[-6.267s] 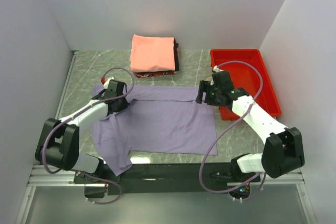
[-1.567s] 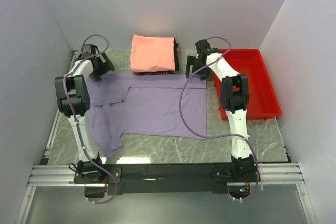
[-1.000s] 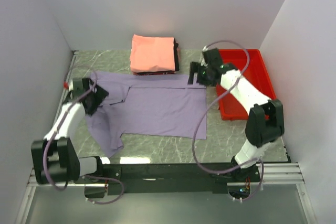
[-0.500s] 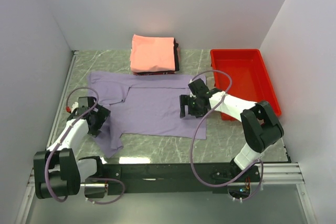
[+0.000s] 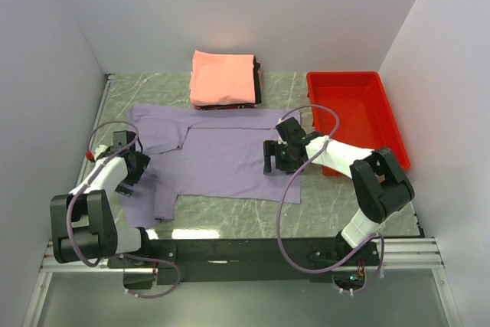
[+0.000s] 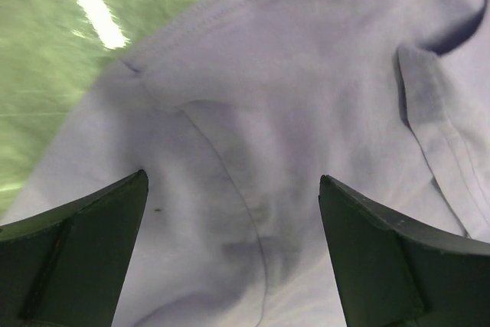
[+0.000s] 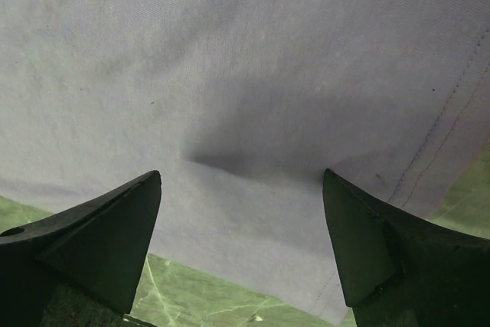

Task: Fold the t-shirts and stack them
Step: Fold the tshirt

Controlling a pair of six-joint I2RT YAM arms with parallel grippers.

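A: Where is the purple shirt (image 5: 222, 162) lying?
B: It is lying spread flat mid-table (image 5: 344, 204), on the green marbled top, sleeves toward the left and straight hem toward the right. Soft matte knit, a few shallow wrinkles.
A: And the left gripper (image 5: 129, 166)?
B: It is hovering low over the left sleeve area with its dark wedge-shaped fingers spread wide, gripping nothing. The wrist view is showing a stitched seam and a folded hem edge running between them.
A: The right gripper (image 5: 277, 157)?
B: It is also gaping, holding nothing, sitting over the shirt near the hem. A small shadowed crease is showing in the cloth between the tips, with double stitching off to the side. Whether they are touching the cloth, cannot tell.
A: The other shirts?
B: The folded stack (image 5: 223, 78) is sitting at the back, a salmon-pink rectangle on top with black and dark red edges peeking out under it, just beyond the purple shirt's far edge.
A: Anything else?
B: A glossy red plastic tray (image 5: 344, 75) is sitting at the back right.
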